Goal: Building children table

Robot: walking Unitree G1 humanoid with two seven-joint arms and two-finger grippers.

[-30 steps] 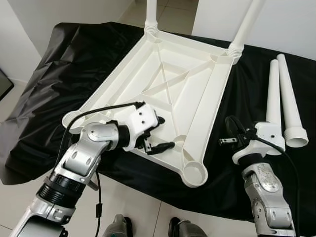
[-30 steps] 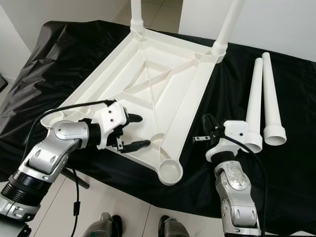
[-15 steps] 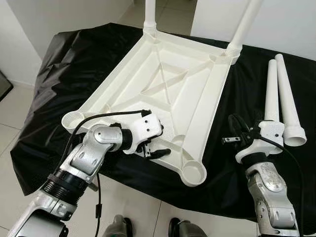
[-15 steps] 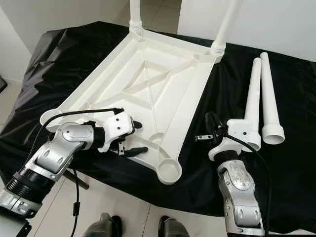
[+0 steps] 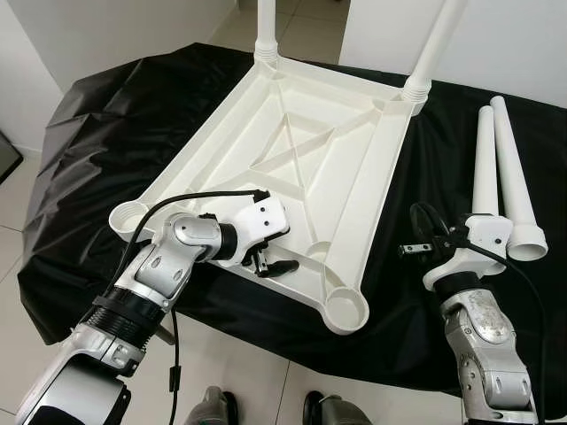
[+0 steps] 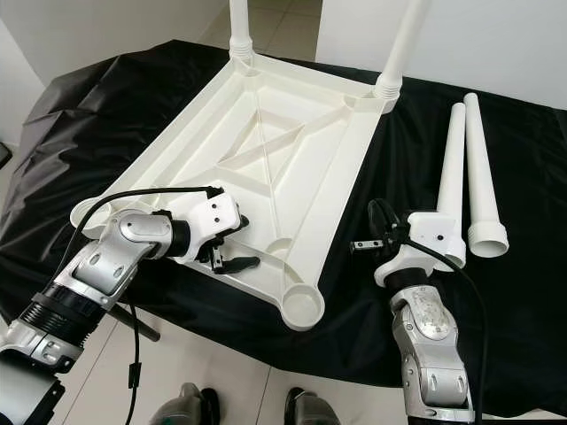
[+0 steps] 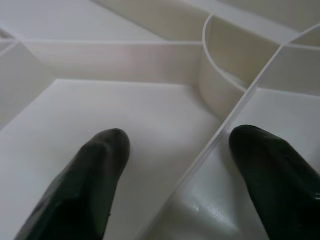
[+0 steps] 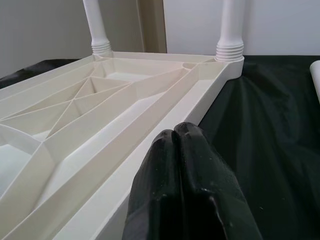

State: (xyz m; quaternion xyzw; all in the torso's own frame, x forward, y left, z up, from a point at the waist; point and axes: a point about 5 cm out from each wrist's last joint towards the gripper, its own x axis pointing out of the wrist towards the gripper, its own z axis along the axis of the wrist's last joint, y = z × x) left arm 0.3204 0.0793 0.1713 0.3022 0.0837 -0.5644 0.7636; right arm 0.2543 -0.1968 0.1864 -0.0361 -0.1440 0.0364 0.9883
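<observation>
The left gripper [image 5: 268, 261], fingers spread, sits low-centre over the near edge of the upturned white plastic tabletop [image 5: 292, 168]; its wrist view shows the two black fingertips [image 7: 95, 170] straddling a thin rib, perhaps touching it. The right gripper [image 6: 376, 232], fingers pressed together, hovers lower right above the black cloth [image 5: 106, 124]. Two legs [image 5: 267, 27] stand screwed in at the top corners; two loose tapered legs [image 5: 496, 177] lie side by side at right.

A home room is showing here: pale floor tiles [image 5: 27, 190] and plain white walls [image 5: 106, 35] are surrounding a black-draped tabletop [image 5: 106, 133].
</observation>
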